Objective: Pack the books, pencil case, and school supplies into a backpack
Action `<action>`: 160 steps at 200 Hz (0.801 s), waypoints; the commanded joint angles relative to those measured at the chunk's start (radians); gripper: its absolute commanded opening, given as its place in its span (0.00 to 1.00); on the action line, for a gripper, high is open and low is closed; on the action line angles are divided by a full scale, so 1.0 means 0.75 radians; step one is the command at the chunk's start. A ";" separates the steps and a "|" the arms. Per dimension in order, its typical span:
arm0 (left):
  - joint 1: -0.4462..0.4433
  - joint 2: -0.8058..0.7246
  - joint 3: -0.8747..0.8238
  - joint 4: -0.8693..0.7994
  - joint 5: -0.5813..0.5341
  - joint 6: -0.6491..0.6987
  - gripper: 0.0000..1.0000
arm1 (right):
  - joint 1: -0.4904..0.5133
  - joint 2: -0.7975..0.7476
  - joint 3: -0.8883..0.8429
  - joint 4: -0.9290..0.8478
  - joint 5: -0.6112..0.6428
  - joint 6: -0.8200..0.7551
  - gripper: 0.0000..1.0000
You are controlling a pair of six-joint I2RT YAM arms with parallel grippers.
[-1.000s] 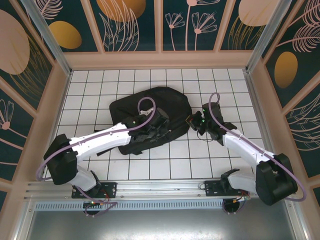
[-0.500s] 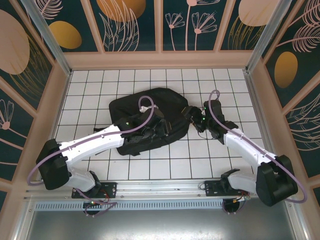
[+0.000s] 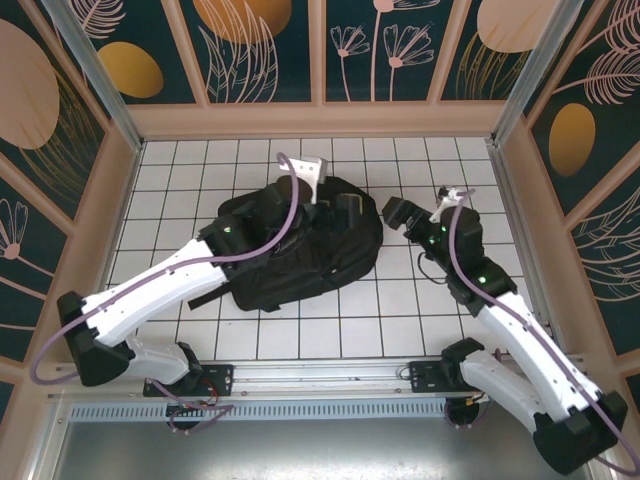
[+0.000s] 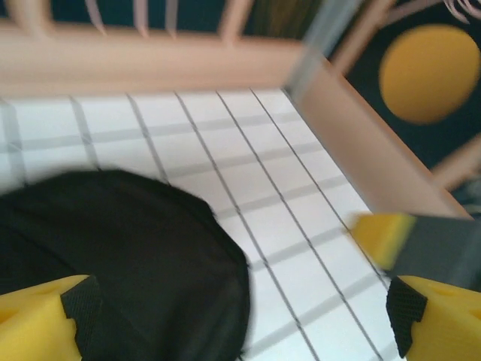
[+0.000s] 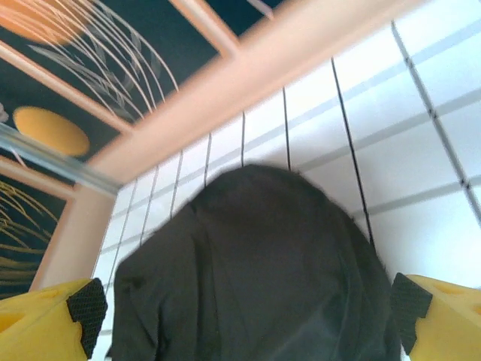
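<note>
On the white gridded counter (image 3: 400, 320) lay the large soft black fabric backpack (image 3: 300, 240). Left gripper (image 4: 240, 320) and right gripper (image 5: 248, 307) hovered near it, both wide open and empty. Packing looked done; next, both probably needed to pull clear.

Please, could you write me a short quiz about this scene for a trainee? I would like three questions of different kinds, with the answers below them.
1. True or false: the left tool is gripping an orange book.
2. Multiple choice: the black backpack lies on (A) the white gridded table, (B) a wooden shelf, (C) a green mat.
3. Fill in the gap: the right tool is ____ and holds nothing.

Key
1. False: it is open and empty.
2. A.
3. open.
</note>
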 commanded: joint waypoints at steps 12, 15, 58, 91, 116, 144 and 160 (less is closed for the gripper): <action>0.103 -0.346 -0.357 0.436 -0.987 0.412 0.98 | -0.016 0.050 0.180 -0.158 0.591 0.025 0.99; 0.150 -0.387 -0.434 0.507 -0.940 0.466 0.98 | -0.020 0.063 0.188 -0.159 0.613 0.017 0.99; 0.765 -0.775 -1.361 1.372 -0.450 0.752 0.99 | -0.028 -0.003 -0.071 0.514 0.473 -0.510 0.99; 0.984 -0.727 -1.632 1.351 -0.591 0.503 0.99 | -0.057 0.013 -0.289 0.919 0.506 -0.795 0.99; 1.166 -0.532 -1.654 1.361 -0.396 0.544 0.99 | -0.165 0.059 -0.394 0.983 0.541 -0.870 0.99; 1.214 -0.334 -1.636 1.523 -0.204 0.520 0.99 | -0.418 0.030 -0.591 1.065 0.391 -0.755 0.99; 1.231 -0.227 -1.691 1.859 -0.165 0.411 0.99 | -0.548 0.048 -0.691 1.106 0.323 -0.645 0.99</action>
